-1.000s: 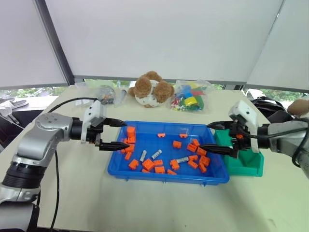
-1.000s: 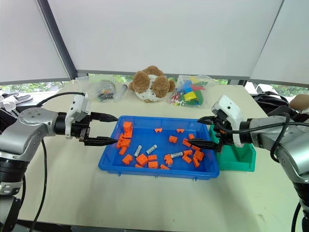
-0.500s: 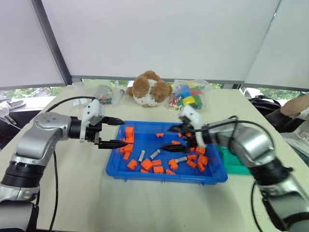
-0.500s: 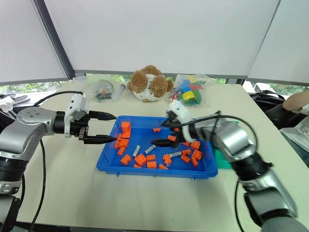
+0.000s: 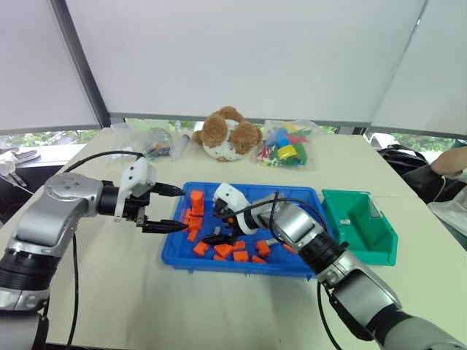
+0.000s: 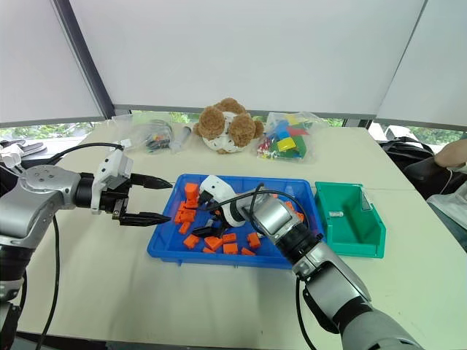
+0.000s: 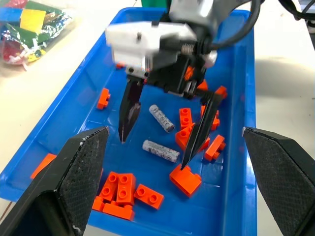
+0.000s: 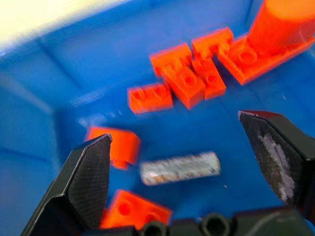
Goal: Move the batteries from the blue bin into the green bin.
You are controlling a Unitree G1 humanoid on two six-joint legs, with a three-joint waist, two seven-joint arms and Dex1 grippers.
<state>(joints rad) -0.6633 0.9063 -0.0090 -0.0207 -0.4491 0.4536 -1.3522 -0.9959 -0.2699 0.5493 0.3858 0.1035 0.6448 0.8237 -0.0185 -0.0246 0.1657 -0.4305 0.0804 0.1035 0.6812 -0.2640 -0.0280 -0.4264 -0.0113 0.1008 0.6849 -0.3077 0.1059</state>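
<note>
The blue bin [image 5: 299, 264] lies mid-table, strewn with orange bricks [image 5: 195, 205]. Two batteries [image 7: 161, 118] [image 7: 161, 151] lie on its floor, left of the middle. My right gripper [image 5: 214, 226] hangs open low over them, a black finger on each side. In the right wrist view one battery [image 8: 179, 168] lies between and just below its open fingers [image 8: 86, 177]. My left gripper [image 5: 179, 209] stands open and empty at the blue bin's left rim, pointing in over it. The green bin [image 5: 361, 227] sits just right of the blue bin.
A teddy bear [image 5: 226, 135], a clear bag of coloured blocks [image 5: 288, 149] and a smaller bag [image 5: 157, 142] lie at the table's far side. A person's arm [image 5: 456, 157] shows at the right edge. Bare tabletop lies in front of both bins.
My right gripper has swept left from the green bin across the blue bin and sunk towards the batteries, staying open. The left gripper has kept its place.
</note>
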